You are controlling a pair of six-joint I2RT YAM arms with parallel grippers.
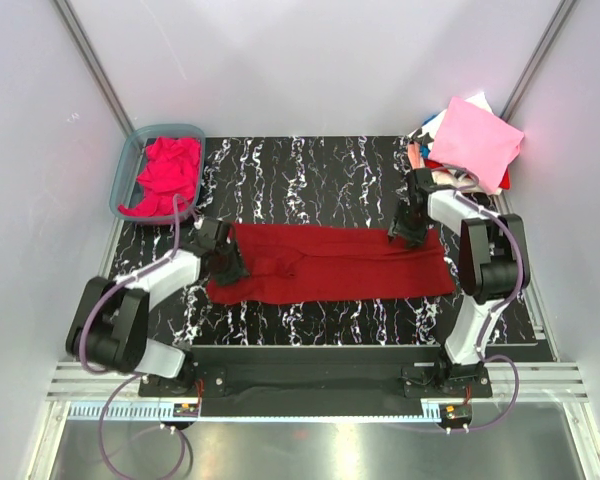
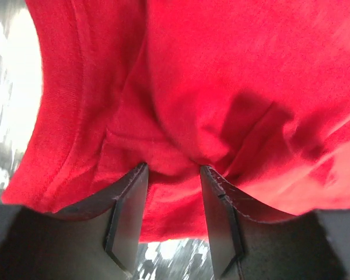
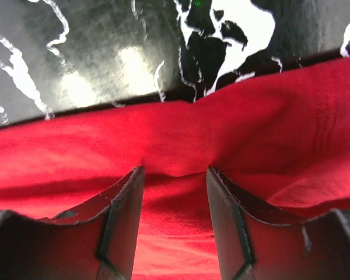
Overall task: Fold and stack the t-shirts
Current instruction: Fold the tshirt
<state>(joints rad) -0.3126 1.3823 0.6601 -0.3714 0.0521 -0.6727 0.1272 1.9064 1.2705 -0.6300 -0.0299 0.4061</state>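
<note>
A dark crimson t-shirt [image 1: 330,262], folded into a long strip, lies flat across the middle of the marbled table [image 1: 310,170]. My left gripper [image 1: 228,266] is down on the strip's left end. In the left wrist view its fingers [image 2: 128,204] stand apart on the red cloth [image 2: 221,87]. My right gripper [image 1: 408,236] is on the far right edge. Its fingers [image 3: 123,210] stand apart on the same cloth [image 3: 251,134] near its far edge. A magenta-pink shirt [image 1: 166,172] lies crumpled in the tub. Folded shirts [image 1: 472,140], pale pink on top, are stacked at the far right.
The translucent blue-grey tub [image 1: 130,165] stands at the far left corner. White walls with metal frame posts close in the table on three sides. The black base rail [image 1: 310,372] runs along the near edge.
</note>
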